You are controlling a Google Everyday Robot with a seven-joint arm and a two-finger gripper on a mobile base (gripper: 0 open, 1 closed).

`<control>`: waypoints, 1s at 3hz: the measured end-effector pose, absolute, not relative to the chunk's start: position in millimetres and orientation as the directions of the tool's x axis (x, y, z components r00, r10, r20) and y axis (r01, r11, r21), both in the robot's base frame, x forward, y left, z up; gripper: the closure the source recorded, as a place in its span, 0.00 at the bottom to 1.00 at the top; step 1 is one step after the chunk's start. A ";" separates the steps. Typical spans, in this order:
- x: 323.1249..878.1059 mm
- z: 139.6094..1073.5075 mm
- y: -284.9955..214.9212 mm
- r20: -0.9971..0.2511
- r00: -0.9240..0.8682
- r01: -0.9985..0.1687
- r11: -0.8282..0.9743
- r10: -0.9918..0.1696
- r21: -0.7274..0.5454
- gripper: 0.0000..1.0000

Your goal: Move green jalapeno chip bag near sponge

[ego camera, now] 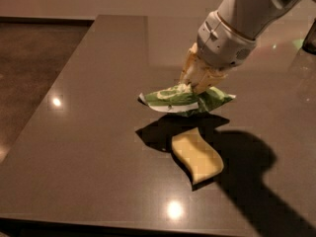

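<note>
The green jalapeno chip bag (pixel 185 99) is a crinkled green foil bag with white edges. It hangs just above the dark table, a little behind the sponge. My gripper (pixel 196 85) comes down from the upper right and is opening at the bag's top middle. The sponge (pixel 197 155) is a pale yellow block with wavy sides. It lies flat on the table just in front of the bag, partly in the arm's shadow.
The dark glossy table (pixel 89 132) has its left edge running from back to front and its front edge near the bottom. A dark object (pixel 311 36) stands at the far right edge. The small apple is hidden.
</note>
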State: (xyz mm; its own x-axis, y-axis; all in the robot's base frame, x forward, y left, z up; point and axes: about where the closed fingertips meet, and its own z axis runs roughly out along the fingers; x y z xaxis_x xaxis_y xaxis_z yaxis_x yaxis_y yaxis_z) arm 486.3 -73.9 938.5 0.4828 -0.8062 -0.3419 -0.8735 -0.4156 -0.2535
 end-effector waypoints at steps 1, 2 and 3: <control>487.2 939.4 -72.2 -0.341 0.485 -0.872 -0.414 -0.806 -0.261 0.14; 487.9 940.3 -70.7 -0.339 0.486 -0.871 -0.413 -0.805 -0.268 0.00; 488.0 940.3 -70.6 -0.339 0.486 -0.871 -0.413 -0.805 -0.268 0.00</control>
